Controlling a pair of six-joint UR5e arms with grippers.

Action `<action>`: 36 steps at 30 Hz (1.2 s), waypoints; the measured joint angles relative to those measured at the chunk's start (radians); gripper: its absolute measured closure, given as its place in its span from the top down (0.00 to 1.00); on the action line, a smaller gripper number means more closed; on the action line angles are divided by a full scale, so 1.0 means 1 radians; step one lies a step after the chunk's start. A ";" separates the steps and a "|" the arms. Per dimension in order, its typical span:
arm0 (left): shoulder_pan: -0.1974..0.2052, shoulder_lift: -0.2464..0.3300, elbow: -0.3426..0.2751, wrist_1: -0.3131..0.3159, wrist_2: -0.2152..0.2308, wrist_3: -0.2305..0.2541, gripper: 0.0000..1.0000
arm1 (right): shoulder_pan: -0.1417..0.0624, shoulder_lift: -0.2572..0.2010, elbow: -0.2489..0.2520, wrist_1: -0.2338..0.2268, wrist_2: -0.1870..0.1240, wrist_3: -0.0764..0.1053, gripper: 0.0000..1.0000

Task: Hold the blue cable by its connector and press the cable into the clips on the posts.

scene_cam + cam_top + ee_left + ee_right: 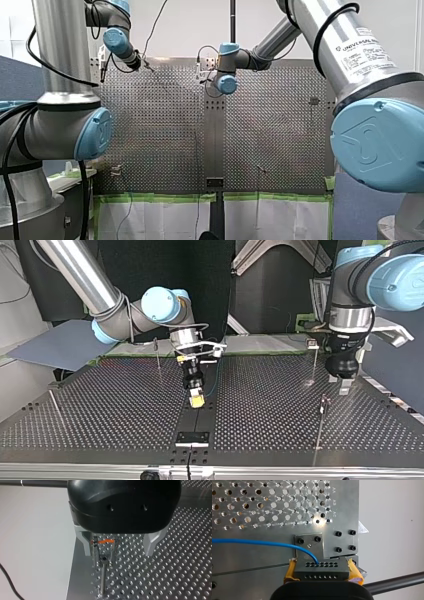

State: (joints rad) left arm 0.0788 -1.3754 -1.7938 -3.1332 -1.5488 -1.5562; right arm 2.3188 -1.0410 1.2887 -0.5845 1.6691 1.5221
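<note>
Blue thin cable [262,542] crosses the perforated metal table [249,505] to its dark holed connector [322,571], clamped in my right jaws at the table's edge. My left jaws stand wide astride a slim clip post [103,562].

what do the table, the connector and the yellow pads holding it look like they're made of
The table looks like bare metal, perhaps aluminium: silvery, brushed, glinting round its holes. The connector looks like dark matte plastic or coated metal; the look leaves that open. The pads look like soft rubber or foam: yellow, dull, ragged at the edges.
</note>
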 joint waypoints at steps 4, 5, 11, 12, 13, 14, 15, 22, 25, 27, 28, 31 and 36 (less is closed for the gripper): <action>0.002 0.000 0.001 0.002 0.033 -0.004 1.00 | 0.000 0.000 0.000 0.000 0.000 0.000 0.00; 0.002 -0.001 0.002 0.003 0.041 -0.005 1.00 | 0.000 0.000 0.000 0.000 0.000 0.000 0.00; 0.009 -0.001 0.003 0.008 0.065 -0.010 1.00 | 0.002 0.000 0.000 0.000 0.000 0.000 0.00; 0.011 -0.001 0.003 0.010 0.066 -0.011 1.00 | 0.002 0.000 0.000 0.000 0.000 0.000 0.00; 0.012 -0.001 0.003 0.011 0.067 -0.012 1.00 | 0.002 0.000 0.000 0.000 0.000 0.000 0.00; 0.013 -0.001 0.004 0.011 0.067 -0.013 1.00 | 0.003 0.000 0.000 0.000 0.000 0.000 0.00; 0.014 -0.001 0.003 0.012 0.068 -0.013 1.00 | 0.003 0.000 0.000 0.000 0.000 0.000 0.00; 0.020 -0.001 0.000 0.016 0.071 -0.016 1.00 | 0.003 0.000 0.000 0.000 0.000 0.000 0.00; 0.020 -0.001 0.000 0.016 0.075 -0.016 1.00 | 0.003 0.000 0.000 0.000 0.000 0.000 0.00; 0.020 -0.001 0.000 0.016 0.076 -0.016 1.00 | 0.003 0.000 0.000 0.000 0.000 0.000 0.00; 0.020 -0.001 0.000 0.016 0.076 -0.016 1.00 | 0.003 0.000 0.000 0.000 0.000 0.000 0.00; 0.020 -0.001 -0.001 0.016 0.077 -0.016 1.00 | 0.003 0.000 0.001 0.000 0.000 0.000 0.00; 0.020 -0.001 -0.001 0.017 0.077 -0.016 1.00 | 0.003 0.000 0.000 0.000 0.000 0.000 0.00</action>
State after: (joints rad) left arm 0.0991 -1.3764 -1.7947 -3.1164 -1.4718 -1.5723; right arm 2.3216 -1.0410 1.2890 -0.5846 1.6691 1.5220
